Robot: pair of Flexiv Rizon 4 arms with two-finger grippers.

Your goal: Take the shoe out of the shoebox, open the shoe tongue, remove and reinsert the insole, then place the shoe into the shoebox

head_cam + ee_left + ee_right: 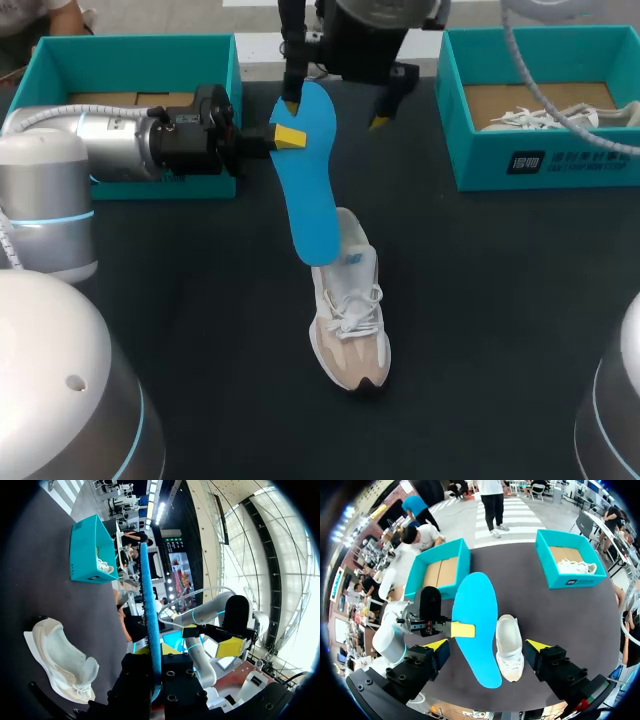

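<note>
Shoe stands upright on the dark counter, near its middle. The toe points to the near edge, and no claw touches the shoe. Just behind it the blue insole hangs above the counter with its long side running away from the robot. In the head view its near end comes in front of the shoe's heel; whether the two touch I cannot tell. The left claw is closed on the far part of the insole, one yellow tip flat on the blue face. The right claw is above the insole's far end with its fingers wide apart, and it holds nothing. One of its tips is at the insole's edge. Farther back are two teal boxes. The left box shows a cardboard floor, and the right box has a second shoe in it.
</note>
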